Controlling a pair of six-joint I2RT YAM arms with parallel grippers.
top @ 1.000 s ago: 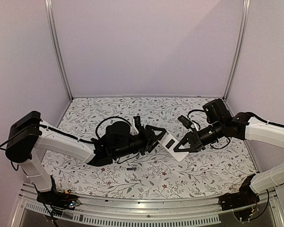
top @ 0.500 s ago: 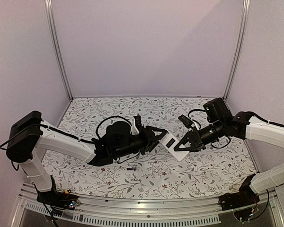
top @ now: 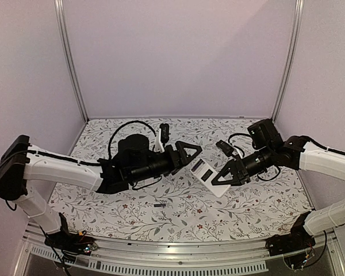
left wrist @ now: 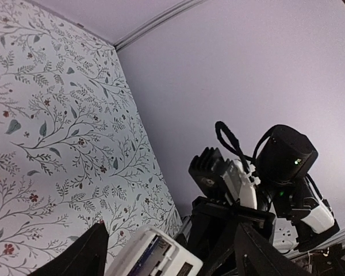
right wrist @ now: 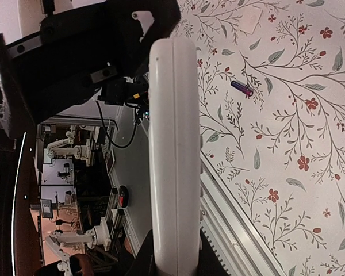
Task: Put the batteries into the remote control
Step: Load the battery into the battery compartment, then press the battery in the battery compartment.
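The remote control (top: 209, 176) is held tilted above the table, white back up, its dark recess open. My right gripper (top: 223, 175) is shut on its near end; in the right wrist view the remote (right wrist: 173, 144) stands edge-on between the fingers of that gripper (right wrist: 173, 253). My left gripper (top: 193, 154) is open and empty, hanging just left of and above the remote. In the left wrist view the remote (left wrist: 155, 256) lies between and beyond its spread fingers (left wrist: 89, 253), with a dark bluish strip in the recess. One battery (top: 159, 204) lies on the table, also seen from the right wrist (right wrist: 241, 88). The second battery is not clearly visible.
The table has a leaf-and-flower printed cover (top: 103, 138) with purple walls on three sides. My right wrist camera (top: 223, 146) with its cables sits behind the right gripper. The metal front rail (top: 178, 250) runs along the near edge.
My left gripper has lifted away from the remote's end. The right gripper and the remote have stayed almost still.
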